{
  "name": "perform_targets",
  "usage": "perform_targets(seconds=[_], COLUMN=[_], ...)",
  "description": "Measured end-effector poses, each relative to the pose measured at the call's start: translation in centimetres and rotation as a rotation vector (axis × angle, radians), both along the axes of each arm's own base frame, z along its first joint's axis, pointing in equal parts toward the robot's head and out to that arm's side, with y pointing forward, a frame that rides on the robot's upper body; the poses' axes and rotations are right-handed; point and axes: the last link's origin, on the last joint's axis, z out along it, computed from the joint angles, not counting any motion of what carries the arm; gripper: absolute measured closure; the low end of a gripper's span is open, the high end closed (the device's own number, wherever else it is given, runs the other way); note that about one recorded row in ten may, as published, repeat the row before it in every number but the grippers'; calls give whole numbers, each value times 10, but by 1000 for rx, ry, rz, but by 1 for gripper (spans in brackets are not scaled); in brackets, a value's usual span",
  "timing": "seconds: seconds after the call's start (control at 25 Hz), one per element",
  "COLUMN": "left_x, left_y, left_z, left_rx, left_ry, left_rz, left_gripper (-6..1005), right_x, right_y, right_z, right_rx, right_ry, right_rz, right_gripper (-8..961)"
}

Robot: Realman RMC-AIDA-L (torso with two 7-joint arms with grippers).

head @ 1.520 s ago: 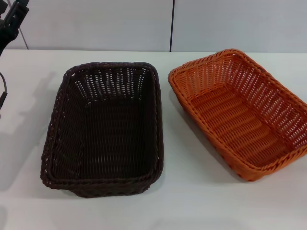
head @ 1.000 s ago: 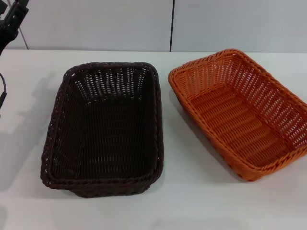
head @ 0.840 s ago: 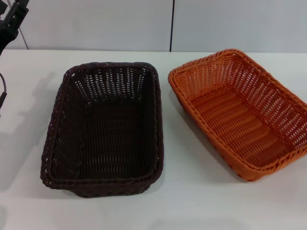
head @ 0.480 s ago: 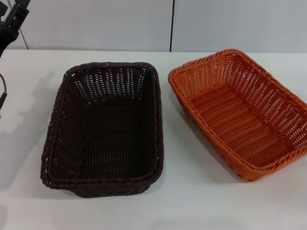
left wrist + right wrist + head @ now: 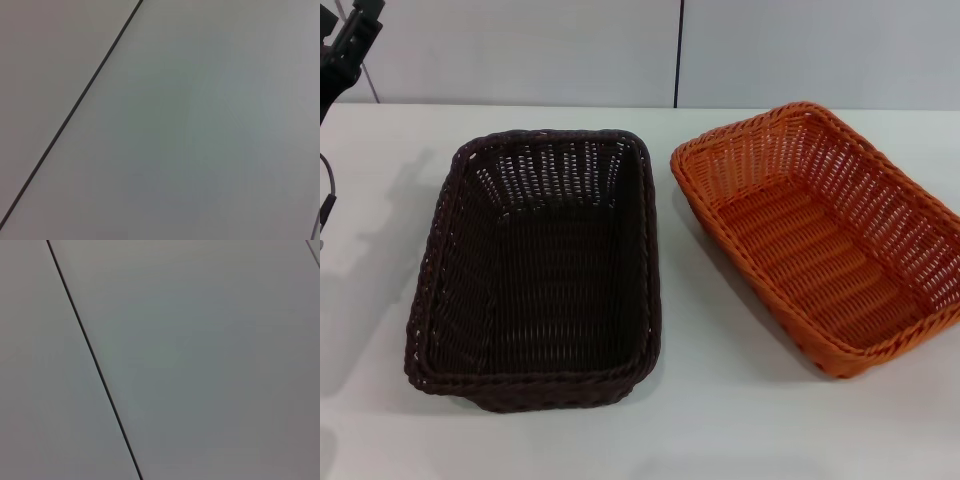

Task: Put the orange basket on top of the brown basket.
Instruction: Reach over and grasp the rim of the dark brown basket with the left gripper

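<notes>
Orange basket (image 5: 817, 236): on desk (image 5: 740, 420), just right of brown basket (image 5: 540, 268), apart; unmoved vs earlier.
Left gripper (image 5: 348, 45): far-left top edge, shifted slightly; fingers open.
Right gripper: unseen.

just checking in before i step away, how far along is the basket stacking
Nothing looks done: the orange basket sits on the table beside the brown basket, apart from it. Nothing is in hand; only the left arm shows, raised at the table's far left. Grasping, lifting and stacking remain.

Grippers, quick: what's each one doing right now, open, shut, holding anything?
Left gripper: raised at the table's far left edge, holding nothing; open.
Right gripper: not in view.
</notes>
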Motion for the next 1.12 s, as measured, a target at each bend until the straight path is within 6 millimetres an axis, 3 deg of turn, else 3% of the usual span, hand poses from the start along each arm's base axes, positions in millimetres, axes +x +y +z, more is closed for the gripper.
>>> perform_targets(seconds=[0.36,0.68,0.84,0.88,0.92,1.12], left_x=[0,9,32,32,40,55], left_y=[3,28,39,39,41,39], left_z=[-2,5,34,34,43,68], left_rx=[-14,-259,-569,-569,-697,-873], left_ry=[7,93,202,202,242,357], left_rz=[14,35,16,16,44,183], left_gripper=[171,171,172,172,172,172], right_x=[0,4,8,8,8,10], right_y=[0,-4,-8,-9,-9,-9], right_z=[1,2,1,1,1,2], right_rx=[0,2,1,1,1,-1], right_ry=[-8,-10,-10,-10,-10,-12], right_rz=[-1,-11,-24,-25,-26,-33], right_gripper=[116,115,115,115,115,116])
